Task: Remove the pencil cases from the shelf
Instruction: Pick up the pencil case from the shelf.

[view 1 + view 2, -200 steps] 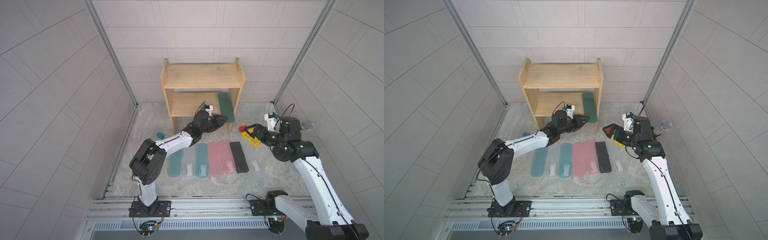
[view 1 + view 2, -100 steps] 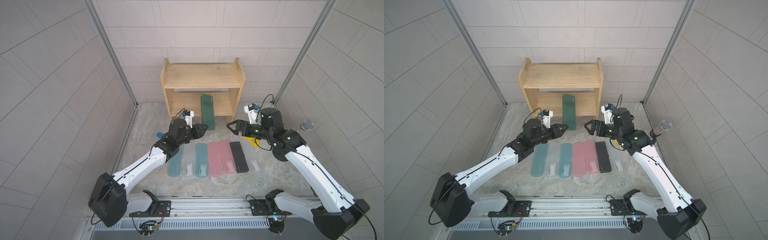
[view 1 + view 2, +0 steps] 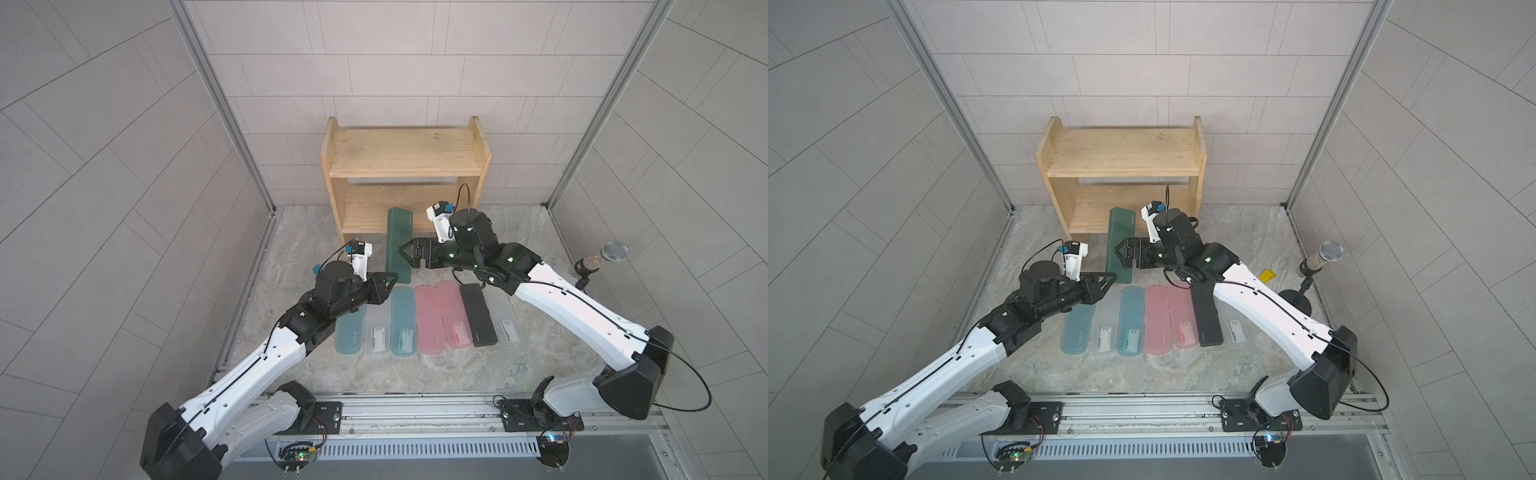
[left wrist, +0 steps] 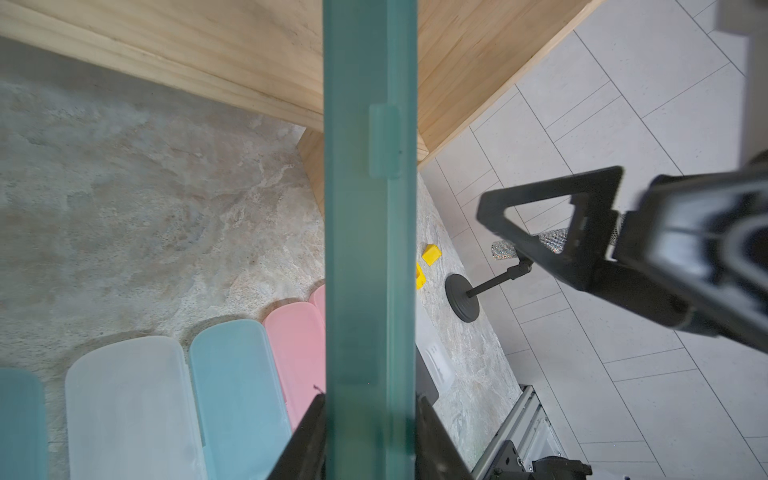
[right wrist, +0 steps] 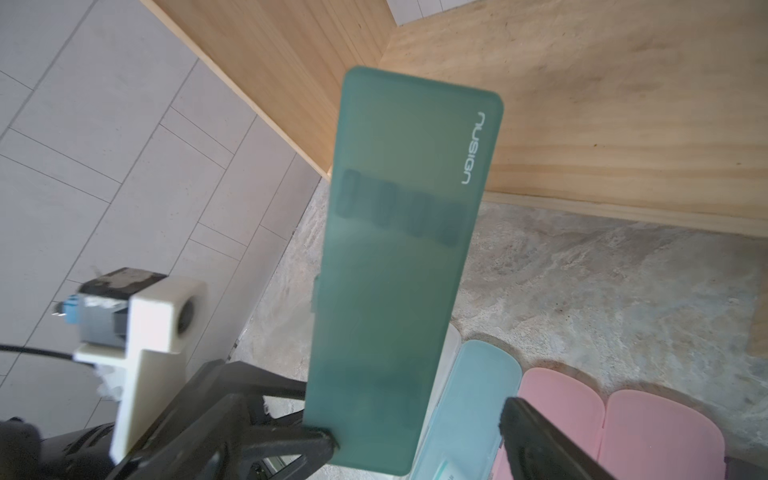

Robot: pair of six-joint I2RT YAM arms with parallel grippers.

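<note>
The left end effector (image 3: 387,280) is clamped on the lower end of the dark green pencil case (image 3: 399,237), holding it off the shelf (image 3: 405,160) at frame centre. The right end effector (image 3: 409,254) gapes wide beside it, probably for a handover.

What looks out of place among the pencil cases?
The dark green plastic pencil case is apart from the tidy row of seven other flat plastic cases: the left gripper holds one end in its jaws.
</note>
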